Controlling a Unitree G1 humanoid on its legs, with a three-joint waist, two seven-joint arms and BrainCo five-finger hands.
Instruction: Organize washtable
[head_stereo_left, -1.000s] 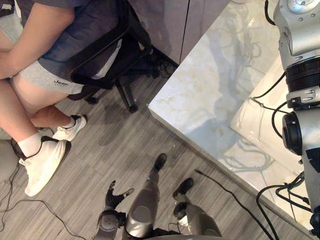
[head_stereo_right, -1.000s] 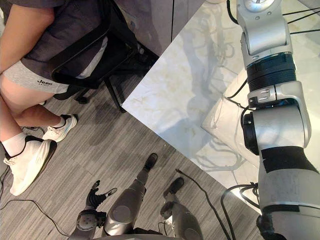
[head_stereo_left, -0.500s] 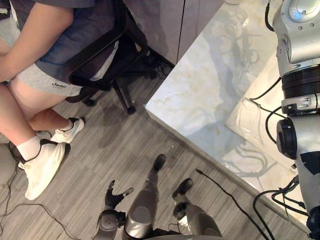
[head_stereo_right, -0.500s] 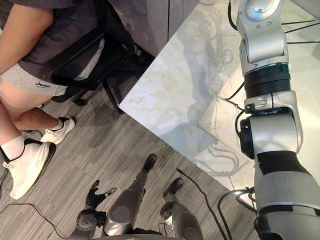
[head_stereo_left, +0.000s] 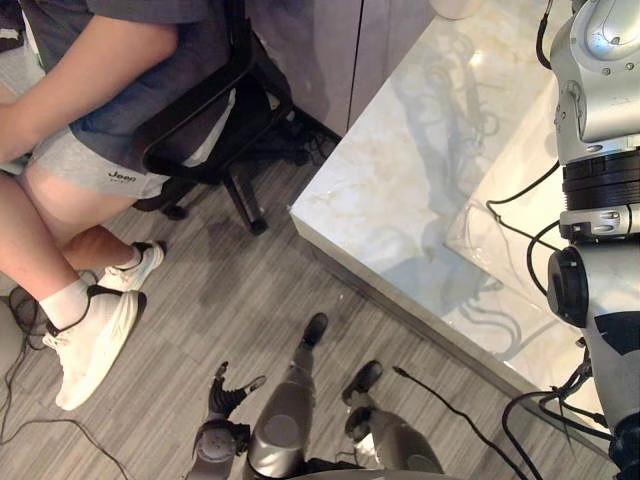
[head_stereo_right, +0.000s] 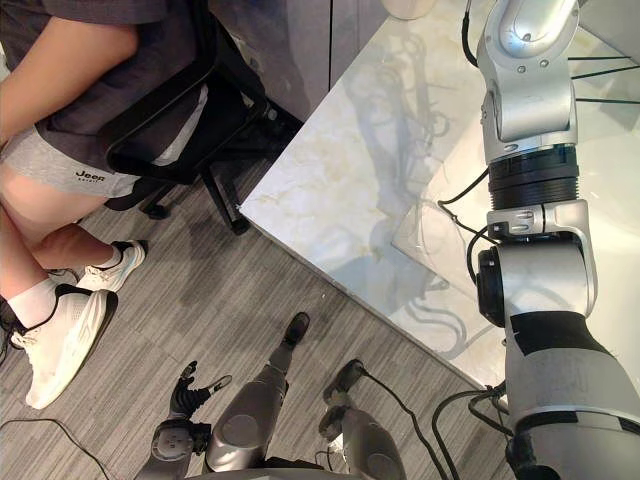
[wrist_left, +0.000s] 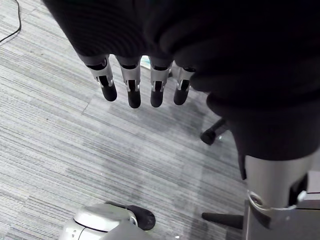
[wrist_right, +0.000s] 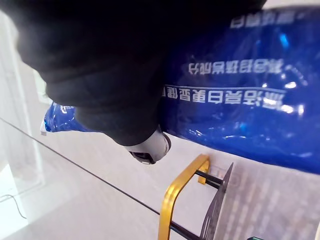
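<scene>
blue pouch (wrist_right: 240, 90) is clamped against my right hand's (wrist_right: 147, 147) thumb, lifted over the bench (head_stereo_left: 400, 180) and gold-framed rack (wrist_right: 180, 195) (clear of both, i judge, for putting away), while my left hand (wrist_left: 131, 85) hangs slack-fingered above the floor (wrist_left: 60, 140).

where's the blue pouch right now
In the right wrist view, the blue pouch sits right against the right robot hand, close to a gold-framed rack. Whether it is gripped cannot be told.

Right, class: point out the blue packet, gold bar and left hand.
blue packet (wrist_right: 240, 100), right wrist view, printed face.
gold bar (wrist_right: 166, 215), right wrist view, upright stretch.
left hand (wrist_left: 131, 82), left wrist view, a finger.
</scene>
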